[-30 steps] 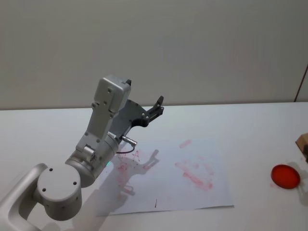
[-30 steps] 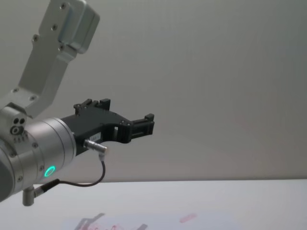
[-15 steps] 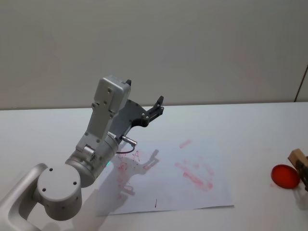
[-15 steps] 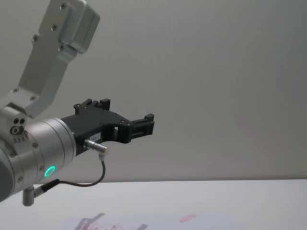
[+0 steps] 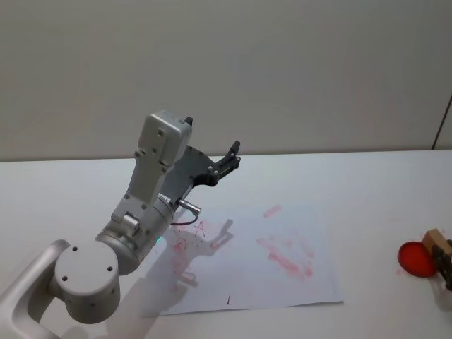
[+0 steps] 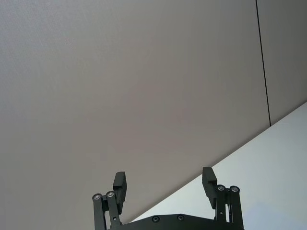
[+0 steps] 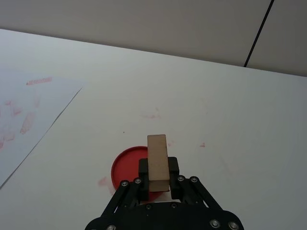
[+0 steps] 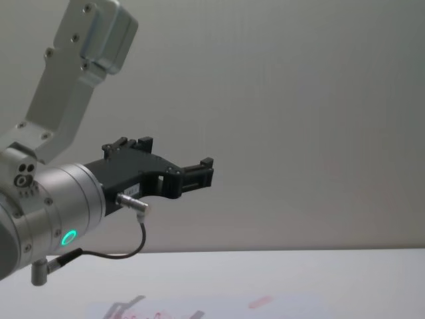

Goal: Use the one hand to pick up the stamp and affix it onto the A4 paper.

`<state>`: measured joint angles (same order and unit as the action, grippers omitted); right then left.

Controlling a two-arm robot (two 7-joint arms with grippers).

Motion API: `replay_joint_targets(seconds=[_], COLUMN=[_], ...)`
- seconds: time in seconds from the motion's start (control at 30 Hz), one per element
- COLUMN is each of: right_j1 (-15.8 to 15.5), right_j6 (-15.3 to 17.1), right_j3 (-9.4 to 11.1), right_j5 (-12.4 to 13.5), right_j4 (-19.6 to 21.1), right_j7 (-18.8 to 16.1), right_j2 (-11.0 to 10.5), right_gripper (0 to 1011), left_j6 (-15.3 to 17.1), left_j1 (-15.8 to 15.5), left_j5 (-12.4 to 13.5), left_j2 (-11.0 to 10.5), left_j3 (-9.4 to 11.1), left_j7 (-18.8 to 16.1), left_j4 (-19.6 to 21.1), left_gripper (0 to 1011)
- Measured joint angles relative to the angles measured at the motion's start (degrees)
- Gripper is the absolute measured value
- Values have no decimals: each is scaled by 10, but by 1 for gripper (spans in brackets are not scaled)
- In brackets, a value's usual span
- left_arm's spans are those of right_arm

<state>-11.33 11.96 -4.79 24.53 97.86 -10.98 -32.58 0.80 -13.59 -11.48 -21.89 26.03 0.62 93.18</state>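
Observation:
The stamp, a light wooden block, stands upright between the fingers of my right gripper, which is shut on it. It is at the right edge of a round red ink pad. In the head view the stamp and the right gripper sit at the far right edge, beside the pad. The A4 paper, marked with pink-red prints, lies in the middle of the table, well to the left of the stamp. My left gripper is raised above the paper's far left part, open and holding nothing.
The silver left arm rises over the paper's left side and casts a shadow on it. The white tabletop around the ink pad carries a few faint red smudges. A wall stands behind the table.
My right gripper has lowered the stamp to beside the red pad. The left arm has not moved.

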Motion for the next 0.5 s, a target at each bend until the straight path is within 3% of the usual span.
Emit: replay_joint_targets(seconds=[0.37,0.5], right_j1=[-1,-1], right_j6=[4,5], right_j3=[-1,-2], right_j5=[-2,-3], right_j4=[-3,-3], right_j7=[0,0], right_j2=[2,2], right_gripper=[220,290], left_j6=[0,0], left_j1=[0,0], left_j5=[0,0], left_j2=[0,0], left_j3=[0,0], left_j7=[0,0], left_j4=[0,0], left_gripper=[1001,1001])
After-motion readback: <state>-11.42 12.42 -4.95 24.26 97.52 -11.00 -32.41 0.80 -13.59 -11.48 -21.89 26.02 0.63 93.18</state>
